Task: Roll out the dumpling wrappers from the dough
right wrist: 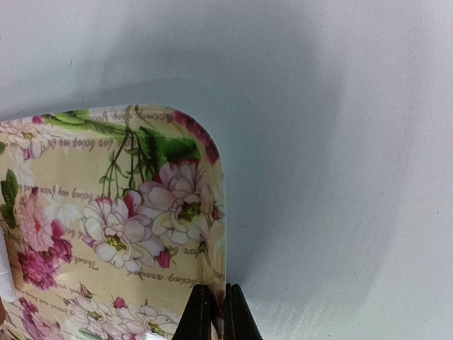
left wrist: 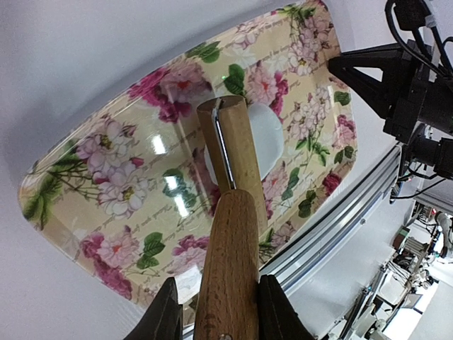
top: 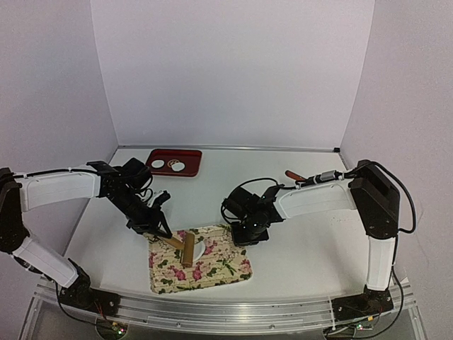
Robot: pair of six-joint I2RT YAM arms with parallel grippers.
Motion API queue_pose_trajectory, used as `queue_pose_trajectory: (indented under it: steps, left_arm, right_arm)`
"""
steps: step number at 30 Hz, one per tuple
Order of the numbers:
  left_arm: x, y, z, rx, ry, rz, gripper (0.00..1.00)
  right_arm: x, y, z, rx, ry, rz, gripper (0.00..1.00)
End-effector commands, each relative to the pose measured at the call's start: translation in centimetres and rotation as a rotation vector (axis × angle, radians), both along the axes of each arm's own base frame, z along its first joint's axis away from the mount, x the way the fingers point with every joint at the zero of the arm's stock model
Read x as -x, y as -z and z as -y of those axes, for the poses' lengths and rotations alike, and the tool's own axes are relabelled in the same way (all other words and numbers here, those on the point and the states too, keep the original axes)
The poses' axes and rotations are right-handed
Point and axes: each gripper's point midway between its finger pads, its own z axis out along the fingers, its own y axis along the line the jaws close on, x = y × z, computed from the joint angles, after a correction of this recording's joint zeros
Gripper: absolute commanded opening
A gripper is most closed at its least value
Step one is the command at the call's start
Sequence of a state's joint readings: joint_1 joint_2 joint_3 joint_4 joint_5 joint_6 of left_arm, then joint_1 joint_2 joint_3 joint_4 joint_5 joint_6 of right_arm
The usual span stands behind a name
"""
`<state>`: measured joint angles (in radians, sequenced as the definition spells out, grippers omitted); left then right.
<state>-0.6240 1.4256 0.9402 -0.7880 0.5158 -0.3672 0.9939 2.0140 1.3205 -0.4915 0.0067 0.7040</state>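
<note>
Enclosing the white table (top: 304, 241), pale walls (top: 233, 71) are seen on 3 sides. A rolling pin (left wrist: 230, 248) is clamped by the left gripper (left wrist: 223, 315) over dough (left wrist: 265, 138) in the floral tray (top: 219, 269), whose right rim is pinched by the right gripper (right wrist: 215, 312). 2 dumpling wrappers (top: 178, 167) are held in the far-left red tray (top: 195, 154).

The left claw (left wrist: 221, 313) grips the rolling pin (left wrist: 230, 156), roller on white dough (left wrist: 267, 134) in floral tray (left wrist: 117, 188)

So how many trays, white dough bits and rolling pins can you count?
Trays: 2 (red tray, flowery tray)
White dough bits: 3 (two dumpling wrappers on the red tray, one dough piece on the flowery tray)
Rolling pin: 1
Total: 6
</note>
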Motion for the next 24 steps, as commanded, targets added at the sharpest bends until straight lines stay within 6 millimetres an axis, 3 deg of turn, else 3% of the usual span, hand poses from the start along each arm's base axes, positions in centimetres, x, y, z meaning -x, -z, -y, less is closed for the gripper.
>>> queue_pose_trajectory:
  steps: [1, 15, 24]
  left_arm:
    - [4.2, 4.3, -6.6, -0.338, -0.033, -0.157, 0.0]
    - [1.6, 5.3, -3.4, -0.248, -0.015, -0.145, 0.0]
    - [2.6, 7.7, -2.1, -0.264, 0.023, -0.174, 0.0]
  right_arm:
    - [-0.7, 0.1, 1.8, 0.105, 0.001, 0.031, 0.0]
    - [-0.7, -0.1, 2.0, 0.107, 0.008, 0.036, 0.0]
    - [-0.9, -0.1, 2.0, 0.112, 0.005, 0.043, 0.0]
